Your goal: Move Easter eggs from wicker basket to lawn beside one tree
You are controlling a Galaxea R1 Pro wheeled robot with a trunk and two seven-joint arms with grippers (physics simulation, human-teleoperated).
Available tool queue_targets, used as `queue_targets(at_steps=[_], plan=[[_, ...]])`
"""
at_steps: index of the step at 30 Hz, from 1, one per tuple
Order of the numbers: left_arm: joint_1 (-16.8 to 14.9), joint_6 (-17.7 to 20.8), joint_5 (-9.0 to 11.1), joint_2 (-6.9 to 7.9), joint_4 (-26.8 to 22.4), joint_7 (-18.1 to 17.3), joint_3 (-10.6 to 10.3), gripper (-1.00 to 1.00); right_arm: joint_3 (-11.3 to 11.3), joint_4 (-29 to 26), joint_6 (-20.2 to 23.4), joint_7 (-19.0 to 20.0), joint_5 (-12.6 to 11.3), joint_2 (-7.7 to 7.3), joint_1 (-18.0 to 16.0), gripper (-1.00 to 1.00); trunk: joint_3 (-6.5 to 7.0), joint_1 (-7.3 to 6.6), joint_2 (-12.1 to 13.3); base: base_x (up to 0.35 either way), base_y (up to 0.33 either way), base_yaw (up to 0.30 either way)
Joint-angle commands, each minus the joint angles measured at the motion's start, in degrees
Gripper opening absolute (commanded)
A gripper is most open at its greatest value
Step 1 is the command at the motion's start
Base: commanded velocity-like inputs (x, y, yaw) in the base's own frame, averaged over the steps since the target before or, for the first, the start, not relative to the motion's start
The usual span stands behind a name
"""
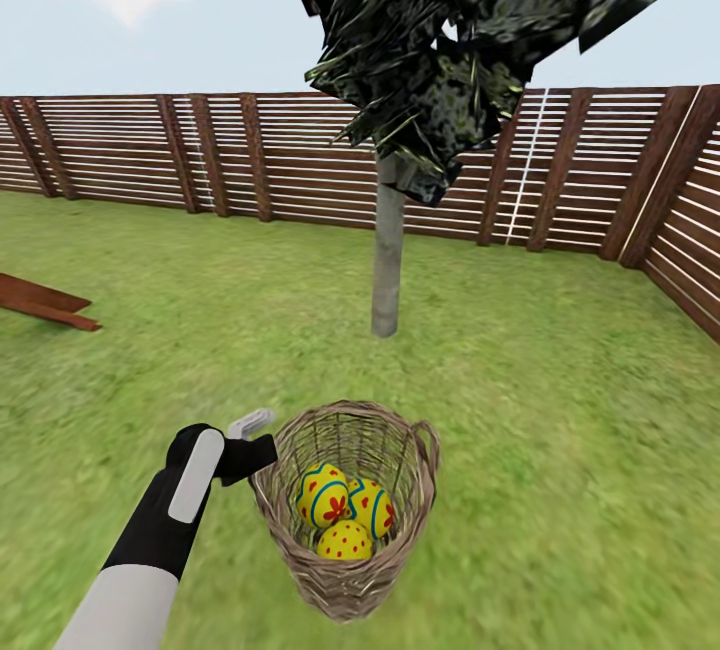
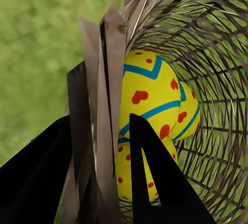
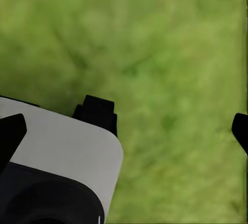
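Basket rim between left end effector fingers

Ahead of me runs a brown slatted fence; left of it, near its foot, I see reddish-brown planks.

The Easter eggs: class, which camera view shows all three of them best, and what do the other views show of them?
The head view: it looks down into the wicker basket and shows all three Easter eggs side by side. The left wrist view shows the eggs close up, partly hidden behind the basket rim and a claw finger. The right wrist view shows lawn.
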Motion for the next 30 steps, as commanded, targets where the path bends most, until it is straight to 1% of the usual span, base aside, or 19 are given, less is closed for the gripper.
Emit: queue_targets(at_steps=[1, 15, 22, 30], plan=[[0.0, -0.1, 1.4, -0.06, 0.0, 0.5, 0.1, -1.0, 0.0, 0.1, -0.3, 0.2, 0.2, -0.02, -0.1, 1.0, -0.05, 0.03, 0.0, 0.316, 0.0, 0.0], [0.0, 0.0, 1.4, -0.14, -0.1, 0.5, 0.1, -1.0, 0.0, 0.1, -0.3, 0.2, 0.1, -0.02, -0.1, 1.0, -0.05, 0.03, 0.0, 0.316, 0.0, 0.0], [0.0, 0.0, 1.4, -0.11, -0.2, 0.5, 0.1, -1.0, -0.1, 0.1, -0.3, 0.5, 0.0, 0.25, -0.1, 1.0, -0.05, 0.03, 0.0, 0.316, 0.0, 0.0], [0.0, 0.0, 1.4, -0.14, 0.1, 0.5, 0.1, -1.0, 0.0, -0.2, -0.3, 0.6, 0.6, 0.21, -0.1, 1.0, -0.05, 0.03, 0.0, 0.316, 0.0, 0.0]])
